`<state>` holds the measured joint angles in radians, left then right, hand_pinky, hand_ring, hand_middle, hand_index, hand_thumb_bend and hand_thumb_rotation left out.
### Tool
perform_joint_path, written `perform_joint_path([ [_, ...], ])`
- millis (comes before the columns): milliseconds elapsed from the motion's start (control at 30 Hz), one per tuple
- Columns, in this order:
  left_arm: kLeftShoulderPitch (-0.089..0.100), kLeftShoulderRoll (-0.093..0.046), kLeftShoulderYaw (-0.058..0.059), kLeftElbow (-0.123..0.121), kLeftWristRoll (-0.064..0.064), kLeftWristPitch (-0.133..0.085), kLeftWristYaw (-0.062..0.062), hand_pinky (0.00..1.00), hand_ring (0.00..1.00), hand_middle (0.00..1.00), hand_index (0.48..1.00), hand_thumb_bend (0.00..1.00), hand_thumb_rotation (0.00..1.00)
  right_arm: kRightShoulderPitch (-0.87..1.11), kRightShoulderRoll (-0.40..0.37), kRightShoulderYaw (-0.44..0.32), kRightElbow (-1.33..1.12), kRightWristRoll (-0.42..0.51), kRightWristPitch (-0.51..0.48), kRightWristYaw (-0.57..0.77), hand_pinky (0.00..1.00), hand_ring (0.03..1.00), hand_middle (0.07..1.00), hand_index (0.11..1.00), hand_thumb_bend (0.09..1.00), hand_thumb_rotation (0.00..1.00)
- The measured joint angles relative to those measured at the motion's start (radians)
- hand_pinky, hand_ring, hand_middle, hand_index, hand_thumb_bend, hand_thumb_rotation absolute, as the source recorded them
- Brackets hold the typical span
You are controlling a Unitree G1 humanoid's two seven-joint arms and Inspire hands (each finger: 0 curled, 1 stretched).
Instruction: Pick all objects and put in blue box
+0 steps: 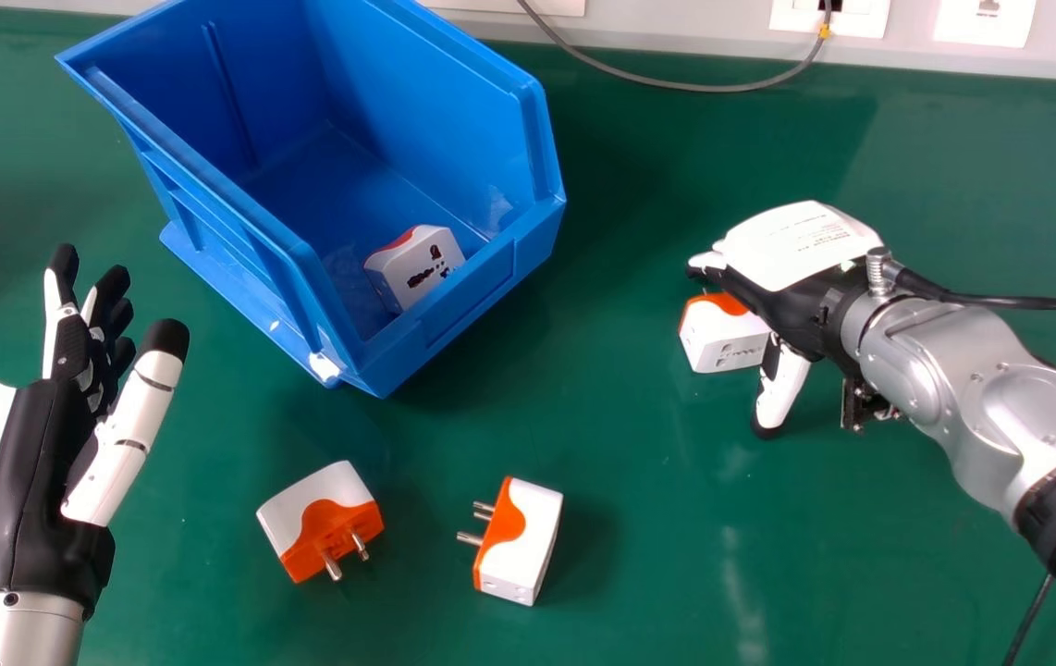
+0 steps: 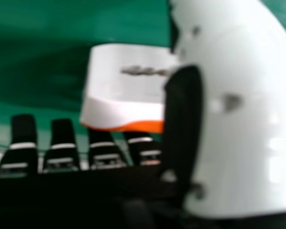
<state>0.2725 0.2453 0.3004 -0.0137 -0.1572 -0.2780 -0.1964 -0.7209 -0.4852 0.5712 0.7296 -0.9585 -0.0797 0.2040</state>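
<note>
In the head view my right hand (image 1: 792, 268) is over a white and orange adapter (image 1: 722, 335), its thumb on the near side and fingers at the far side. The right hand view has the adapter (image 2: 128, 86) between the straight fingers and thumb of my right hand (image 2: 107, 155), not gripped. My left hand (image 1: 38, 453) is open at the left, holding nothing. Two more adapters lie on the table, one (image 1: 320, 523) below the blue box (image 1: 491, 287) and another (image 1: 521, 544) to its right. Inside the box rests one white adapter (image 1: 415, 264).
The green table (image 1: 630, 573) runs back to a pale wall strip with sockets (image 1: 828, 17). A grey cable (image 1: 694, 88) loops down onto the table's back edge. A black cable (image 1: 1027, 303) hangs along my right forearm.
</note>
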Motion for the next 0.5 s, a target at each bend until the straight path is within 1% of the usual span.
perform_joint_path([
  [67,0.0,0.0,0.0,-0.003,0.0,0.005,0.0,0.98,0.98,0.98,0.981,0.5,0.65,-0.003,0.002,0.001,0.004,0.003,0.0,-0.001,0.8,0.885,0.905,0.866,0.597,0.19],
  [200,-0.001,0.002,0.001,-0.004,0.0,0.005,-0.001,0.97,0.98,0.98,0.977,0.5,0.63,-0.01,0.007,0.001,0.016,0.011,0.0,-0.004,0.78,0.872,0.893,0.856,0.597,0.19],
  [300,-0.003,0.003,0.002,-0.004,0.0,0.005,-0.002,0.97,0.98,0.98,0.974,0.5,0.63,-0.017,0.015,0.001,0.034,0.015,-0.002,-0.015,0.76,0.85,0.872,0.837,0.598,0.17],
  [433,-0.001,0.004,0.003,-0.01,-0.001,0.007,-0.003,0.96,0.97,0.97,0.968,0.5,0.62,-0.027,0.021,-0.001,0.063,0.041,-0.004,-0.023,0.7,0.79,0.823,0.787,0.602,0.14],
  [500,-0.002,0.004,0.004,-0.012,-0.002,0.007,-0.006,0.96,0.97,0.97,0.968,0.5,0.62,-0.036,0.031,-0.003,0.081,0.05,-0.002,-0.035,0.7,0.79,0.823,0.787,0.602,0.14],
])
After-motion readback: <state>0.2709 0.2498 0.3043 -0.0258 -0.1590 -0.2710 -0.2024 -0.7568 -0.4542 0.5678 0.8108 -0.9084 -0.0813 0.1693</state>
